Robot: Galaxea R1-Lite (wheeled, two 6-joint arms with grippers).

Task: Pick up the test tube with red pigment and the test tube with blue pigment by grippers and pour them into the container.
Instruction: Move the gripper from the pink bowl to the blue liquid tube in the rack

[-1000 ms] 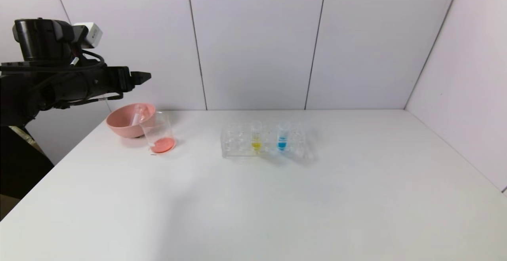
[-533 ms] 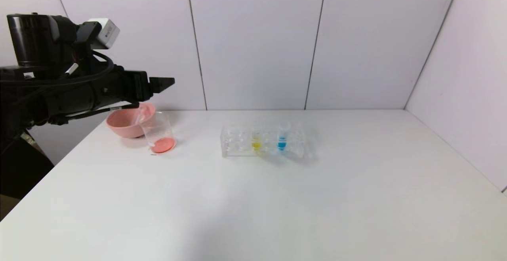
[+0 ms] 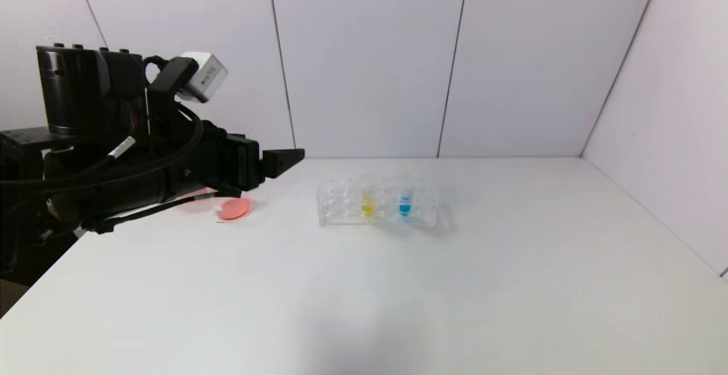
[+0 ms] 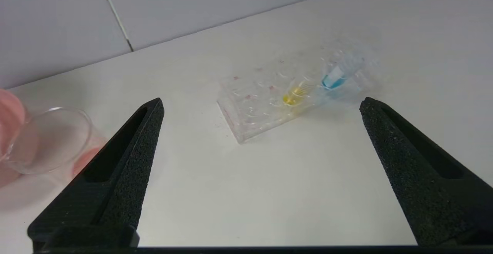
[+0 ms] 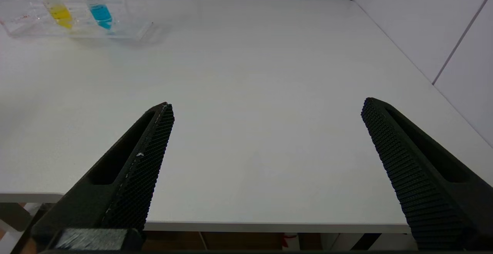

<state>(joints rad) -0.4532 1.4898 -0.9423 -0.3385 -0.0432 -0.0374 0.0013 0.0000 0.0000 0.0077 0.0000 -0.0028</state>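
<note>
Jaws of the left gripper [image 4: 262,103] gape empty above the bench's rear-left corner, facing the slim blue-liquid test tube [image 4: 333,80] upright in its clear plastic rack [image 4: 254,111], probably approaching; the right gripper [image 5: 265,105] waits open at the near edge.

We are looking at a lab test bench: a white worktop [image 3: 398,284] boxed in by plain white wall panels [image 3: 364,62], carrying a clear tube rack [image 3: 381,204] with coloured liquids and a glass beaker [image 4: 50,140].
</note>
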